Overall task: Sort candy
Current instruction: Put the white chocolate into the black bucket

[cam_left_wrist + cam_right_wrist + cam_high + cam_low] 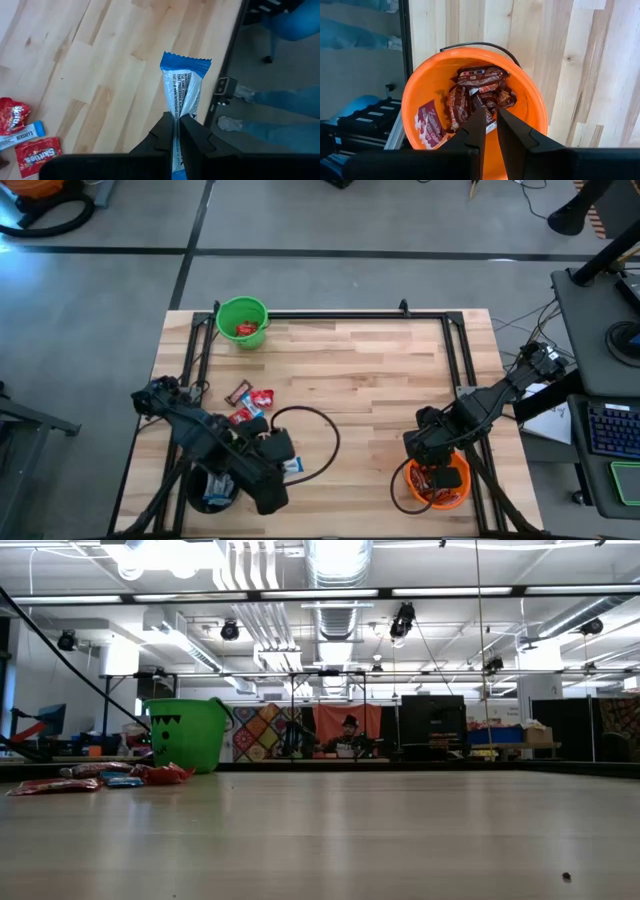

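Observation:
My left gripper [283, 463] [176, 120] is at the table's near left, beside the black bucket [213, 488], and is shut on a blue-and-white packet [182, 87]. Loose candy [250, 405] lies on the wood: red packets [37, 156], a blue-and-white packet [22, 136] and a brown bar [238, 392]. It also shows in the low view [100, 778]. My right gripper [491, 125] hangs over the orange bucket [437, 483] of brown bars [475, 95]. Its fingers stand a narrow slit apart with nothing between them. The green bucket [242, 322] holds red packets. My left gripper pinches the blue-and-white packet between its two fingers on the flat faces near one end [176, 114]. The rest of the packet sticks out past the fingertips to its crimped free end [185, 62]. It is lifted clear of the table.
A black cable hangs in a loop from my left arm next to the black bucket. A black rail [455, 350] frames the table. A person's legs and shoes [280, 100] show beyond the table's edge. Bare wood lies between the two arms.

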Controlling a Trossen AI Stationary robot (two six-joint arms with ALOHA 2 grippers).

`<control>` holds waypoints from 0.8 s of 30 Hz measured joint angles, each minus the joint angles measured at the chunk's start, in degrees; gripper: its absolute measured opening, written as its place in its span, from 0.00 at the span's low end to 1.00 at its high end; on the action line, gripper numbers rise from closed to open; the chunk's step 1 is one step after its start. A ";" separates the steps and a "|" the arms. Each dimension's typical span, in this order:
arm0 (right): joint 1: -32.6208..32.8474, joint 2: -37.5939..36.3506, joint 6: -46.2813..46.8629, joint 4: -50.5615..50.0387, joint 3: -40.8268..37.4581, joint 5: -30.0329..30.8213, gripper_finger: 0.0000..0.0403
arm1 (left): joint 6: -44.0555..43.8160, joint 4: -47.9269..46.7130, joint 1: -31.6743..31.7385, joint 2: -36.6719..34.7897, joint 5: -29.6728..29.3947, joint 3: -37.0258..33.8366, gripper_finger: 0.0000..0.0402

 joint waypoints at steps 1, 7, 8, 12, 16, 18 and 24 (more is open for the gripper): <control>0.00 0.00 0.38 0.02 0.00 -0.02 0.10 | -0.23 0.03 -0.42 -0.40 -0.02 -0.12 0.00; 0.00 0.00 3.12 0.21 0.00 0.01 0.10 | -2.35 0.02 -2.84 -3.07 -0.02 -2.49 0.00; 0.00 0.00 3.37 0.25 0.00 0.02 0.10 | -3.02 0.04 -3.33 -3.61 0.01 -3.32 0.00; 0.00 0.00 4.14 1.19 0.00 0.04 0.10 | -6.51 0.03 -5.27 -7.10 0.12 -8.48 0.00; 0.00 0.00 4.14 1.50 0.00 0.04 0.10 | -11.79 -0.05 -7.60 -11.62 0.48 -15.75 0.00; 0.00 0.00 4.14 1.53 0.00 0.04 0.10 | -14.98 -0.02 -8.83 -13.87 0.50 -19.24 0.00; 0.00 0.00 6.15 2.03 0.00 0.07 0.10 | -22.52 -0.04 -12.78 -19.20 0.87 -27.64 0.00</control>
